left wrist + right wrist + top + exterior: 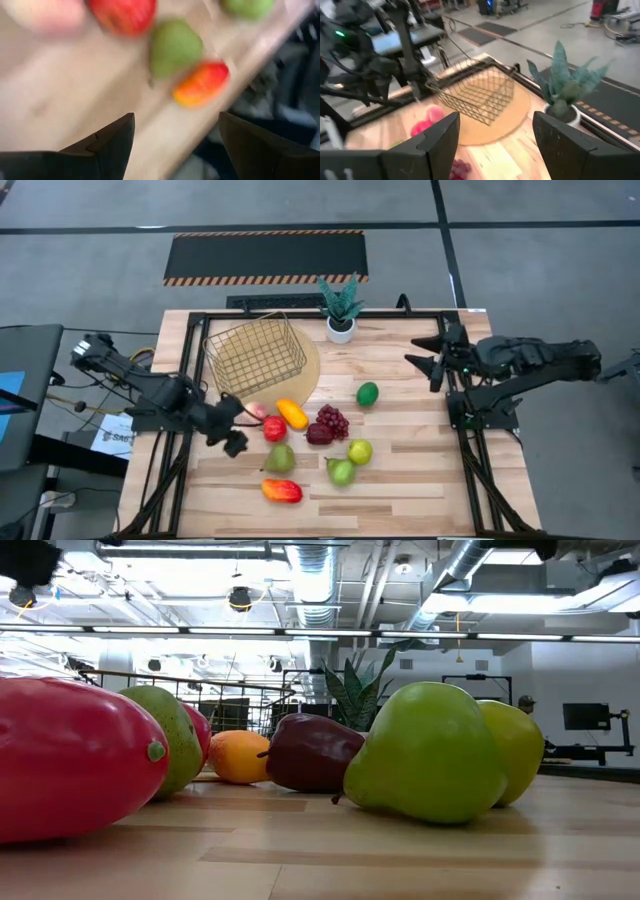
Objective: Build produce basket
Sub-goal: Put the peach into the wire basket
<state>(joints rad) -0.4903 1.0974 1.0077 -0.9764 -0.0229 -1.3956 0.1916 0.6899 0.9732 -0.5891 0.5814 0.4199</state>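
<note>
The gold wire basket stands empty on a round board at the far left of the table. The produce lies loose on the table nearer the front: peach, red apple, yellow mango, grapes, lime, two green pears, green apple and red-orange mango. My left gripper hovers open just left of the red apple, tilted down, with nothing between its fingers. My right gripper stands open above the table's right edge, facing the basket.
A spiky potted plant in a white pot stands at the far edge, right of the basket. A dark red fruit lies beside the grapes. A black frame rail runs along the table's sides. Bare wood lies at the right and near the front.
</note>
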